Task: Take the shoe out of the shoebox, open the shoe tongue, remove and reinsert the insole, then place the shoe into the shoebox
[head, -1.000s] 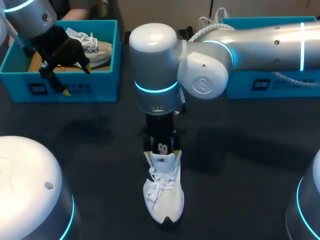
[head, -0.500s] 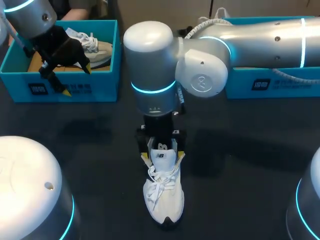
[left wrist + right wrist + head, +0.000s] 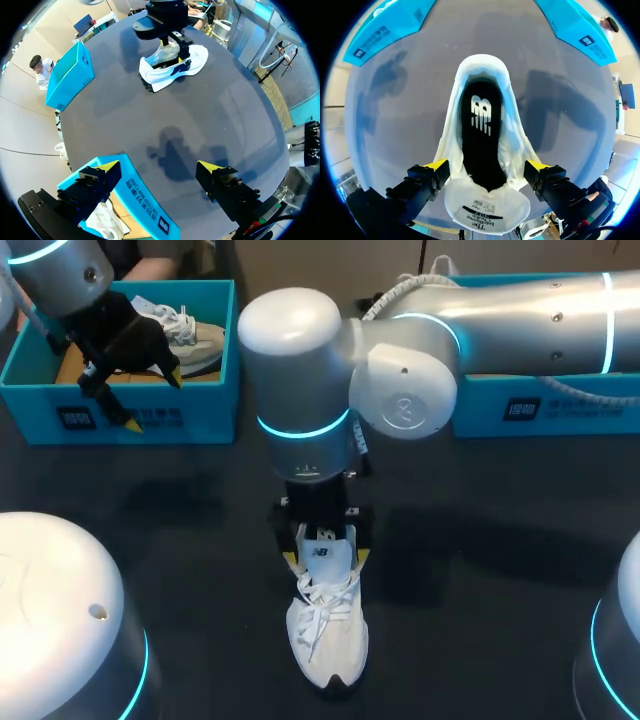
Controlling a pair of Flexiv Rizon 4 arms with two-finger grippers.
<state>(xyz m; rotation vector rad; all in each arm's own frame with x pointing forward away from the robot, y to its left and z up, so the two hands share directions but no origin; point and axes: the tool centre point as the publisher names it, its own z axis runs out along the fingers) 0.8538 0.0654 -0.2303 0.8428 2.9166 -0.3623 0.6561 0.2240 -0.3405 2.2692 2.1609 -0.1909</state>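
White lace-up sneaker (image 3: 327, 635) stood upright on the dark tabletop (image 3: 480, 570), out of both boxes, about mid-table, toe toward the robot and heel away. Right gripper (image 3: 324, 558) hung straight down over the shoe's opening, yellow-tipped fingers spread wide, one on each side of the collar. In the right wrist view neither tip clearly pressed the upper, so I logged it as fully spread and holding nothing. Padded white tongue (image 3: 485, 212) stood lifted clear of the opening, between the spread fingers, with its inner label showing. This left the black insole with a white logo (image 3: 479, 135) exposed and seated flat inside. Judgement: the tongue step looked done and the insole was not yet out. The straddling stance seemed suited to a descent into the opening for the insole's heel end — the high collar could snag a fingertip on the way in. Left gripper (image 3: 150, 400) sat over the near wall of the teal cardboard shoebox (image 3: 205, 410) at the far left, fingers wide apart and empty. It was well apart from the sneaker, probably parked there to keep out of the right arm's way. A second pale sneaker (image 3: 195, 340) lay in that box. A matching teal box (image 3: 560, 405) stood at the far right, partly hidden behind the right arm — contents not visible.
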